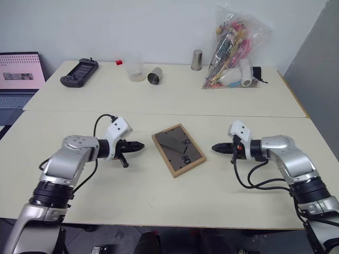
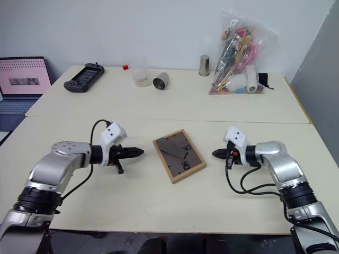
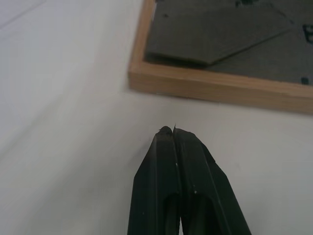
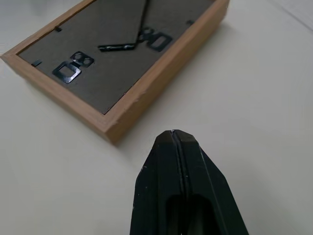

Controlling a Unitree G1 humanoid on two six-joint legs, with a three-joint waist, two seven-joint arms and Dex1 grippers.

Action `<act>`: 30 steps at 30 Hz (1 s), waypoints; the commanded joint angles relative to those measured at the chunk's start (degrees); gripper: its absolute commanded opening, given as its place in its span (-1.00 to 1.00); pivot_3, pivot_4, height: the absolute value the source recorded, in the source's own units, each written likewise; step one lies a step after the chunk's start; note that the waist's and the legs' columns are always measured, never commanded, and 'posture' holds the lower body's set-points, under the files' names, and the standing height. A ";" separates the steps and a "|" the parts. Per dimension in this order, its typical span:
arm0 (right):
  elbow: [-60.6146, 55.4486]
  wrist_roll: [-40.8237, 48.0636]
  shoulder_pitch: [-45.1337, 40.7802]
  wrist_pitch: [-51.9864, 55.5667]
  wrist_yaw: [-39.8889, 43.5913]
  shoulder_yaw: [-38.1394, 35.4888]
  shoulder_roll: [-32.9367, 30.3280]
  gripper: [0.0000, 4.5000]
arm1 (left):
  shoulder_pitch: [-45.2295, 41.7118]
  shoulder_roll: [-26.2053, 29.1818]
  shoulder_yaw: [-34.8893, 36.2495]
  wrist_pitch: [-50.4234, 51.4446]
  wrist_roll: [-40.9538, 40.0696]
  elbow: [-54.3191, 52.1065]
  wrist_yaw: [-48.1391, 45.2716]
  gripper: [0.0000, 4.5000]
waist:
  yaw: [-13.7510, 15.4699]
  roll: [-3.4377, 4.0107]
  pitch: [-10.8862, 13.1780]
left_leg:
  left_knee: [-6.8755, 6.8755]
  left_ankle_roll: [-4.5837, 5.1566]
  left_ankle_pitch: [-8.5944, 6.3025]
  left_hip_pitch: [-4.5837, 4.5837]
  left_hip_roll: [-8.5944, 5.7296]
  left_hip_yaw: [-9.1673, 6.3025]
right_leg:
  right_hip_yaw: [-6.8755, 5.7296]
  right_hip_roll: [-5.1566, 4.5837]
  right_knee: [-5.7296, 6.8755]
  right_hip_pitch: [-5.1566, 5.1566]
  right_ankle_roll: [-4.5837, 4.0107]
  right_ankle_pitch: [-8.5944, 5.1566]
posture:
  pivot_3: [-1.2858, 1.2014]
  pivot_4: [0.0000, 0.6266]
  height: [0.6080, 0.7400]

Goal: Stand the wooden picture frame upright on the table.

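Note:
The wooden picture frame lies flat on the table, dark grey back up, its fold-out stand and black hangers showing. My left gripper is shut and empty, its tip pointing at the frame's left edge with a small gap. On the other side my right gripper is also shut and empty, aimed at the frame's right edge from a short distance. In the left wrist view the closed fingertips sit just short of the frame. The right wrist view has the frame just beyond the shut fingers.
A second table behind carries a black handheld controller, a clear cup, a tipped metal cup, an upright metal cylinder and a plastic bag of colourful items. A laptop stands at far left.

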 commanded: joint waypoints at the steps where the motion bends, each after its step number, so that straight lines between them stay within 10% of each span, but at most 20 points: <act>1: -2.05 -0.19 0.38 -1.02 -0.39 -0.02 0.70 -1.00 | -3.31 -1.57 -1.33 -3.43 2.58 2.32 0.73 -0.98 | 0.03 0.00 0.00 | 0.03 0.00 0.00 -0.03 0.00 -0.02 | -0.01 0.00 0.00 0.00 0.00 0.00 | 0.03 -0.52 1.00; 30: -8.87 2.94 0.62 6.18 3.24 0.41 -1.32 -1.00 | -13.86 -8.50 -5.64 -16.72 12.04 21.28 -4.10 -0.98 | 0.07 0.00 0.00 | 0.25 0.00 0.00 -0.07 -0.04 -0.11 | -0.06 0.01 0.07 0.05 0.03 0.01 | 0.03 -0.52 1.00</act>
